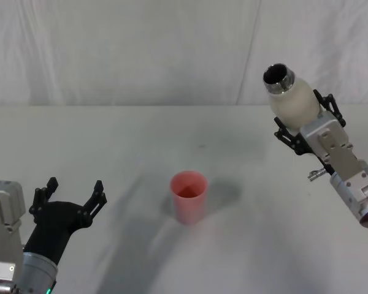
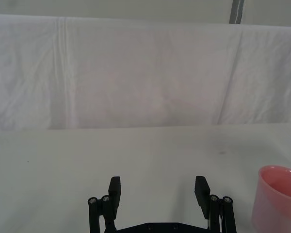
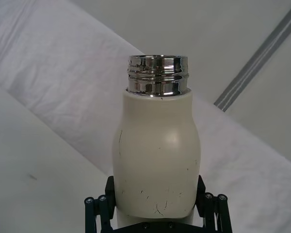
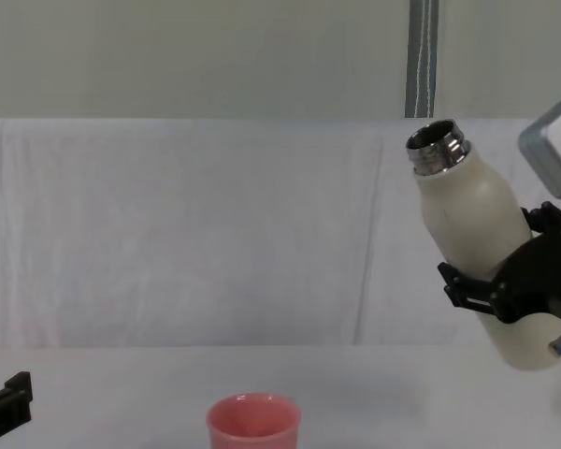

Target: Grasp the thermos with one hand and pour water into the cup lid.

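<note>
My right gripper (image 1: 305,122) is shut on the cream-white thermos (image 1: 292,98), holding it in the air at the right of the table. The bottle (image 4: 477,229) tilts with its open steel neck (image 3: 157,74) leaning left toward the middle. The pink cup lid stands upright on the table centre, well below and left of the thermos mouth, and its rim (image 2: 280,194) appears at the edge of the left wrist view. My left gripper (image 1: 73,195) rests open near the front left, with nothing between its fingers (image 2: 114,191).
A white table (image 1: 110,147) runs back to a white draped backdrop (image 4: 187,234). A grey vertical post (image 4: 421,56) stands behind the backdrop. Nothing else lies on the surface around the cup lid.
</note>
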Tool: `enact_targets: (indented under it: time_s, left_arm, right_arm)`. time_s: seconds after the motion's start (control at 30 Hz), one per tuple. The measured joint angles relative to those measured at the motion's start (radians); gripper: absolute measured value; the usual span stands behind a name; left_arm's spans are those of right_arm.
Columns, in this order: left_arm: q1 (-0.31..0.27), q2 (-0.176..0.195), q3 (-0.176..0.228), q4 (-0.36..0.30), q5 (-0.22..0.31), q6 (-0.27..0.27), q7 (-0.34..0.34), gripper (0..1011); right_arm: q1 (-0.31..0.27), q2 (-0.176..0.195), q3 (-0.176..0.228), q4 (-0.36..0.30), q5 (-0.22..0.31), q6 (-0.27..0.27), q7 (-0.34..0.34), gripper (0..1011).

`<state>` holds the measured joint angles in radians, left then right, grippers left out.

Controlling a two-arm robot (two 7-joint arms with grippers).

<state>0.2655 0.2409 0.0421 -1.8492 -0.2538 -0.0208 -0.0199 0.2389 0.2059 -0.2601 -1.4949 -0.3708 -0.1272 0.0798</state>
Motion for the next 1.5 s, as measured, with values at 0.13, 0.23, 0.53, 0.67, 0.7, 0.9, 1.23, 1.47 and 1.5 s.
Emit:
enact_targets:
  time_s: [0.13, 0.23, 0.53, 0.67, 0.7, 0.9, 1.23, 1.47, 1.5]
  left_arm:
    - [0.0, 0.0, 0.0, 0.0, 0.0, 0.0, 0.0, 1001]
    - [0.0, 0.0, 0.0, 0.0, 0.0, 0.0, 0.0, 1001]
    - [0.0, 0.0, 0.0, 0.0, 0.0, 0.0, 0.0, 1001]
    - [0.0, 0.0, 0.0, 0.0, 0.0, 0.0, 0.0, 1001]
    - [0.0, 0.0, 0.0, 0.0, 0.0, 0.0, 0.0, 1001]
    - [0.0, 0.0, 0.0, 0.0, 0.0, 0.0, 0.0, 1001]
    - [0.0, 0.0, 0.0, 0.0, 0.0, 0.0, 0.0, 1001]
    - [0.0, 0.0, 0.0, 0.0, 0.0, 0.0, 0.0, 1001]
    - [0.0, 0.0, 0.0, 0.0, 0.0, 0.0, 0.0, 1001]
  right_arm:
    - [0.015, 0.008, -0.014, 0.01, -0.017, -0.001, 0.006, 947]
    - [0.025, 0.014, -0.027, 0.016, -0.035, -0.002, 0.008, 948]
    - [0.043, 0.029, -0.063, 0.021, -0.084, 0.006, 0.008, 948]
    - [0.049, 0.035, -0.083, 0.023, -0.109, 0.013, 0.008, 948]
    - [0.05, 0.036, -0.088, 0.025, -0.115, 0.015, 0.007, 948]
    - [0.053, 0.037, -0.099, 0.027, -0.128, 0.02, 0.004, 948]
    - [0.067, 0.054, -0.131, 0.028, -0.176, 0.032, 0.003, 948]
    - [0.079, 0.074, -0.166, 0.025, -0.236, 0.048, 0.003, 948]
    - [0.081, 0.076, -0.17, 0.024, -0.24, 0.049, 0.004, 948]
